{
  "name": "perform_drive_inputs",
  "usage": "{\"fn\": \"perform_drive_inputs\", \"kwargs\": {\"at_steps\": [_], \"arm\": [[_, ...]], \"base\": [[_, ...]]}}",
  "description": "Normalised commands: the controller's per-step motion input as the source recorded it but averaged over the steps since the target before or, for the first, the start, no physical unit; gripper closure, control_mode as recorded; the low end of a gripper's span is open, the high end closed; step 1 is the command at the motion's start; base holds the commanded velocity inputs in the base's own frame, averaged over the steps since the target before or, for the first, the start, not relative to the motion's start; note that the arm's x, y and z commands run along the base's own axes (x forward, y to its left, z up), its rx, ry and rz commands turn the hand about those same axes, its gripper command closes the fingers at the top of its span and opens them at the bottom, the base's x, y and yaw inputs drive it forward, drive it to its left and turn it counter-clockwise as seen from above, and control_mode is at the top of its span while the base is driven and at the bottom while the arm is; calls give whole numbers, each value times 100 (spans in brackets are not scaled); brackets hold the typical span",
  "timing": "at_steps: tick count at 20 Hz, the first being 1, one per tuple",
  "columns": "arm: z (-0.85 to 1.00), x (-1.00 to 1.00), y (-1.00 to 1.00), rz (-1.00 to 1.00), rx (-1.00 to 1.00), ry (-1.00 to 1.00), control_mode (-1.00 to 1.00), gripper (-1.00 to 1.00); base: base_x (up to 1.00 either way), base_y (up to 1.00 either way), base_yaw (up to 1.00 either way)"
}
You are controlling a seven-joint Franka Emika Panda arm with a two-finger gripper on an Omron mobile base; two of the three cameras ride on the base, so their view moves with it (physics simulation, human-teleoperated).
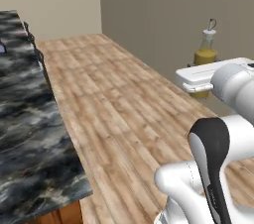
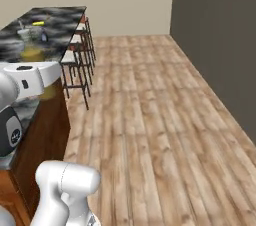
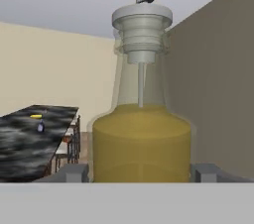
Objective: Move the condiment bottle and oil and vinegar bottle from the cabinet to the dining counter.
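Note:
The oil and vinegar bottle [image 3: 141,143], olive-yellow with a grey pour spout, stands upright between my gripper's [image 3: 141,173] two fingers [image 3: 74,172], held in the air. From the left base view the bottle [image 1: 205,53] rises above my white hand, out over the wooden floor. In the right base view it [image 2: 30,53] is seen against the near part of the dining counter [image 2: 60,20]. A small dark bottle with a bluish top, apparently the condiment bottle [image 2: 44,35], stands on that black marble top [image 3: 20,143]. The cabinet is out of view.
Dark-framed stools [image 2: 80,62] line the counter's floor side. A small yellow thing [image 2: 38,23] lies farther along the top. Wide wooden floor [image 1: 124,104] runs between the counter [image 1: 30,119] and a grey wall [image 2: 215,45].

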Motion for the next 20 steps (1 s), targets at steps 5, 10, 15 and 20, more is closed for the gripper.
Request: {"fn": "perform_drive_inputs", "kwargs": {"at_steps": [5, 10, 15, 20], "arm": [[0, 0, 0, 0, 0, 0, 100, 100], [0, 0, 0, 0, 0, 0, 100, 100], [0, 0, 0, 0, 0, 0, 100, 100], [0, 0, 0, 0, 0, 0, 100, 100]], "base": [[63, -31, 50], [55, -32, 52], [54, -39, 49], [30, -67, 42]]}}
